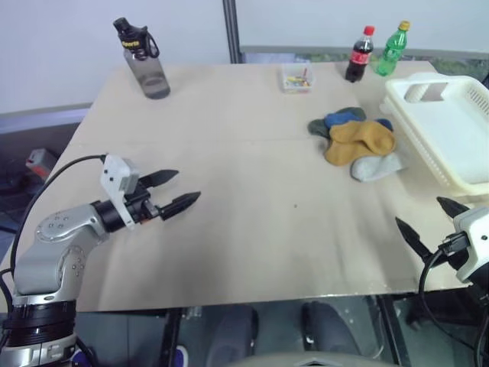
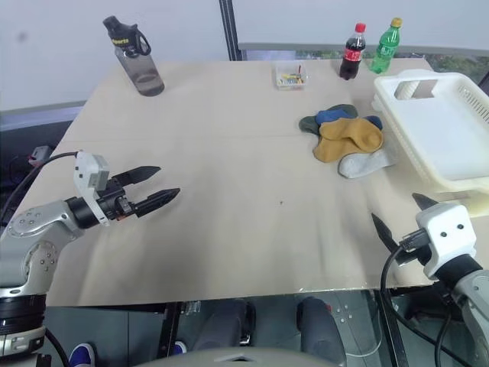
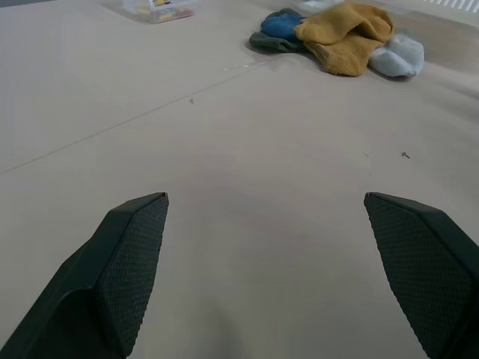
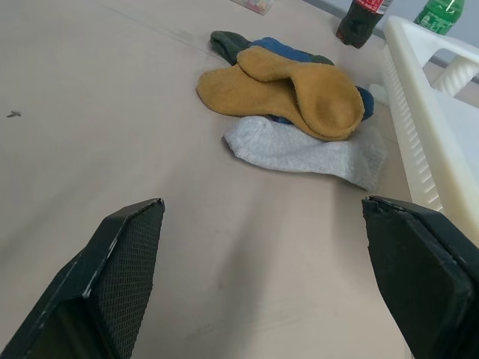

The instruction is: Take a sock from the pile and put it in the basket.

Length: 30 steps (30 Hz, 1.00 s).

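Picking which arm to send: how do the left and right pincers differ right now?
The right pincer hovers close to the sock pile and beside the basket; the left pincer hovers far across the table from both. The right points toward the socks; the left points across the table's near part. Both are open and empty.

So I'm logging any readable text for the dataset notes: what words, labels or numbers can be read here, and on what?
None can be read for certain.
Dark cola bottle with red cap: red label, lettering too small to read.
Green plastic bottle with yellow cap: label too blurred.
Smoky grey water bottle with black lid: yellowish mark on the lid, illegible.
Small clear box: no legible text.
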Each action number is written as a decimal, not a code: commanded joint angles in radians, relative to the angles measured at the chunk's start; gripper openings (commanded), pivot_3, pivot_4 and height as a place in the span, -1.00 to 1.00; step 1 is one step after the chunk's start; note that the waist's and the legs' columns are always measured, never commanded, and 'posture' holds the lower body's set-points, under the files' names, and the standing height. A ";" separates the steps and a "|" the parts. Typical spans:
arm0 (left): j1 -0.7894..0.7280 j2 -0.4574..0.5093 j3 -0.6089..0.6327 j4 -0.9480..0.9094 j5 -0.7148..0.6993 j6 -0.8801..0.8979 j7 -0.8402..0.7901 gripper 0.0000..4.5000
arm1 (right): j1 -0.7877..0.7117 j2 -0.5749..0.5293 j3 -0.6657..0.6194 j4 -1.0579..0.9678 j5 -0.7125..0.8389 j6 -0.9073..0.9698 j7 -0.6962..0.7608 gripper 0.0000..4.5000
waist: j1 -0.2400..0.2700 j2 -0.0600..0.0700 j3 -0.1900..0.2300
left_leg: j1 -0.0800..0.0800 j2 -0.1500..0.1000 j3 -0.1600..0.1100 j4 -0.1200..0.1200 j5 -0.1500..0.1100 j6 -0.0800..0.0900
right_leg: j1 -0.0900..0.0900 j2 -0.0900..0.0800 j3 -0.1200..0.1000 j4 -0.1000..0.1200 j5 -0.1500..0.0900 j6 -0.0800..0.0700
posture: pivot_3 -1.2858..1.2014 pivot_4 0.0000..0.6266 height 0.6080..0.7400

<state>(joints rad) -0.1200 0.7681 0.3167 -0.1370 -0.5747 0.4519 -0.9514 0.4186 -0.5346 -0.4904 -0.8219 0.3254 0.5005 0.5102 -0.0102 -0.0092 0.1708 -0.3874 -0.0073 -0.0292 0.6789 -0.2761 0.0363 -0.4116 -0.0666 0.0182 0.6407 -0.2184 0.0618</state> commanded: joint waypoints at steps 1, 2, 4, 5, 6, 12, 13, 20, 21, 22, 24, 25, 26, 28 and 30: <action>-0.029 0.003 0.007 -0.041 -0.021 0.003 0.004 1.00 | -0.003 0.001 -0.026 -0.037 0.009 -0.001 -0.016 0.95 | 0.000 0.000 0.000 | 0.000 0.000 0.000 0.000 0.000 0.000 | 0.000 0.000 0.000 0.000 0.000 0.000 | 0.03 -0.52 1.00; -0.047 -0.010 -0.007 -0.047 -0.027 0.010 0.012 1.00 | -0.016 0.006 -0.003 -0.038 -0.011 -0.005 -0.036 0.95 | 0.001 0.000 0.000 | 0.000 0.000 0.000 0.000 0.000 0.000 | 0.000 0.000 0.000 0.000 0.000 0.000 | 0.03 -0.52 1.00; -0.068 -0.029 -0.022 -0.059 -0.041 0.025 0.023 1.00 | -0.047 0.005 0.047 -0.036 -0.053 -0.005 -0.072 0.95 | 0.002 -0.001 0.000 | 0.000 0.000 0.000 0.000 0.000 0.000 | 0.000 0.000 0.000 0.000 0.000 0.000 | 0.03 -0.52 1.00; -0.072 -0.033 -0.025 -0.066 -0.043 0.032 0.026 1.00 | -0.065 0.001 0.070 -0.035 -0.071 0.008 -0.090 0.95 | 0.002 -0.001 0.000 | 0.000 0.000 0.000 0.000 0.000 0.000 | 0.000 0.000 0.000 0.000 0.000 0.001 | 0.03 -0.52 1.00; -0.075 -0.037 -0.031 -0.077 -0.046 0.039 0.029 1.00 | -0.096 -0.003 0.102 -0.030 -0.087 0.039 -0.113 0.95 | 0.000 -0.001 0.000 | 0.001 0.000 0.000 0.000 0.000 0.000 | 0.000 0.000 0.000 0.000 0.000 0.001 | 0.03 -0.52 1.00; -0.122 -0.084 -0.087 -0.137 -0.064 0.077 0.067 1.00 | -0.470 -0.019 0.346 0.201 -0.215 0.139 -0.198 0.95 | -0.006 -0.004 0.003 | 0.002 0.000 0.003 0.000 0.000 0.000 | 0.000 0.001 0.002 0.000 0.000 0.000 | 0.03 -0.52 1.00; -0.134 -0.096 -0.102 -0.144 -0.061 0.081 0.077 1.00 | -0.550 -0.016 0.387 0.272 -0.237 0.144 -0.202 0.95 | -0.006 -0.004 0.003 | 0.001 0.000 0.002 0.000 0.000 0.000 | 0.000 0.001 0.002 0.000 0.000 0.000 | 0.03 -0.52 1.00; -0.190 -0.204 -0.191 -0.210 -0.032 0.097 0.196 1.00 | -1.072 0.107 0.563 0.990 -0.346 -0.059 -0.208 0.47 | -0.007 -0.006 0.006 | 0.000 -0.004 0.002 -0.001 0.001 0.000 | -0.002 0.002 0.003 0.000 0.003 0.003 | 0.03 -0.52 1.00; -0.192 -0.210 -0.194 -0.217 -0.031 0.101 0.208 1.00 | -1.113 0.118 0.570 1.074 -0.357 -0.094 -0.213 0.47 | -0.005 -0.006 0.006 | 0.000 -0.004 0.002 -0.001 0.001 -0.001 | -0.002 0.002 0.003 0.000 0.003 0.003 | 0.03 -0.52 1.00; -0.192 -0.213 -0.198 -0.224 -0.026 0.101 0.221 1.00 | -1.152 0.125 0.579 1.155 -0.370 -0.138 -0.213 0.47 | -0.003 -0.006 0.005 | 0.000 -0.004 0.001 -0.004 0.003 -0.004 | -0.003 0.001 0.002 0.000 0.003 0.003 | 0.03 -0.52 1.00; -0.185 -0.215 -0.200 -0.241 -0.024 0.108 0.243 1.00 | -1.237 0.150 0.586 1.328 -0.386 -0.218 -0.222 0.47 | -0.005 -0.006 0.005 | -0.005 -0.005 0.000 -0.008 0.003 -0.005 | -0.007 0.001 0.001 -0.003 0.003 0.002 | 0.03 -0.52 1.00; -0.180 -0.215 -0.199 -0.250 -0.024 0.111 0.253 1.00 | -1.273 0.160 0.587 1.406 -0.392 -0.254 -0.228 0.47 | -0.005 -0.006 0.005 | -0.008 -0.005 0.001 -0.008 0.003 -0.006 | -0.011 0.000 0.001 -0.003 0.003 0.002 | 0.03 -0.52 1.00; -0.173 -0.216 -0.196 -0.261 -0.027 0.116 0.263 1.00 | -1.307 0.170 0.587 1.482 -0.399 -0.284 -0.236 0.47 | -0.006 -0.006 0.005 | -0.010 -0.005 0.001 -0.008 0.003 -0.006 | -0.013 0.000 0.002 -0.003 0.003 0.003 | 0.03 -0.52 1.00; -0.158 -0.216 -0.189 -0.281 -0.031 0.122 0.278 1.00 | -1.358 0.184 0.580 1.606 -0.408 -0.345 -0.255 0.47 | -0.010 -0.006 0.005 | -0.014 -0.006 0.004 -0.009 0.004 -0.006 | -0.018 -0.002 0.003 -0.003 0.004 0.003 | 0.03 -0.52 1.00; -0.143 -0.217 -0.183 -0.300 -0.033 0.127 0.293 1.00 | -1.402 0.198 0.571 1.715 -0.412 -0.405 -0.268 0.47 | -0.013 -0.006 0.005 | -0.015 -0.006 0.005 -0.010 0.004 -0.006 | -0.019 -0.003 0.004 -0.004 0.004 0.003 | 0.03 -0.52 1.00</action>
<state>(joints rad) -0.2739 0.5499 0.1107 -0.3774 -0.5931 0.5801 -0.6741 -0.9349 -0.3416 0.1015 0.8172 -0.0783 0.1753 0.2667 -0.0235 -0.0155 0.1763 -0.4019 -0.0132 -0.0245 0.6692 -0.2725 0.0304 -0.4305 -0.0693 0.0223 0.6368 -0.2149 0.0648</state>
